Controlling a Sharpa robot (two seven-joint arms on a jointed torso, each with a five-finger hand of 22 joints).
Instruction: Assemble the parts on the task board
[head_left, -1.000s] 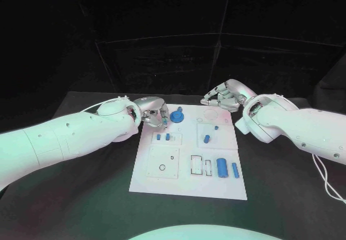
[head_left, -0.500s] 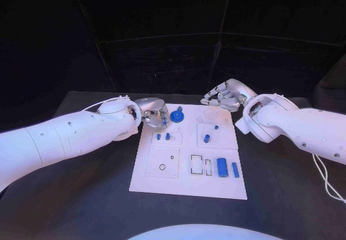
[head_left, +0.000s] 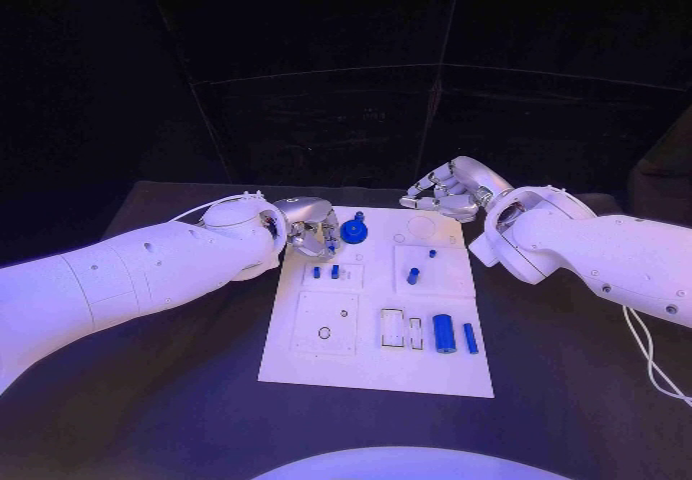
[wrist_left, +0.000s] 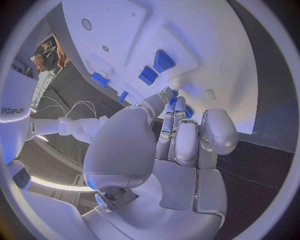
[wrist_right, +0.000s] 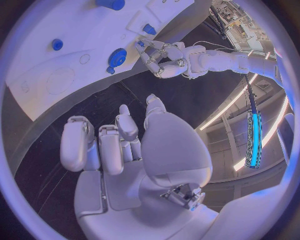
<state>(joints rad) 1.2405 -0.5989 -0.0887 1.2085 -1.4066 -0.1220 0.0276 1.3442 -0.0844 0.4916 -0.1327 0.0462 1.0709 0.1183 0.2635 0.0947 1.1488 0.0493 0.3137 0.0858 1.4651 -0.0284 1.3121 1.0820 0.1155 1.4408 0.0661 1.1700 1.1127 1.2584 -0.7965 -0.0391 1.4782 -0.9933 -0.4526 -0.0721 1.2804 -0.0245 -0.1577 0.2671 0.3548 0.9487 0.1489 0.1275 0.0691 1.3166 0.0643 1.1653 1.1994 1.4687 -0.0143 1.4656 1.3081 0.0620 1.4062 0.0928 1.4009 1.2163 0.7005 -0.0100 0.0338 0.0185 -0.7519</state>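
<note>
The white task board (head_left: 378, 370) lies in the middle of the table. My left hand (head_left: 306, 232) hovers at its far left corner, fingers curled, and a small blue part (wrist_left: 174, 95) shows pinched between thumb and fingertip. A blue gear-shaped part (head_left: 355, 233) stands on the board just beside that hand. My right hand (head_left: 450, 192) hangs above the far right corner with its fingers curled in and nothing in them. Two small blue pegs (head_left: 326, 271) stand in a pocket, another peg (head_left: 413, 277) farther right, and two blue cylinders (head_left: 444, 332) lie near the front.
The black table (head_left: 159, 400) runs wide on both sides of the board. A thin white cable (head_left: 645, 345) hangs from my right arm near the table's right edge. Black curtains close off the back.
</note>
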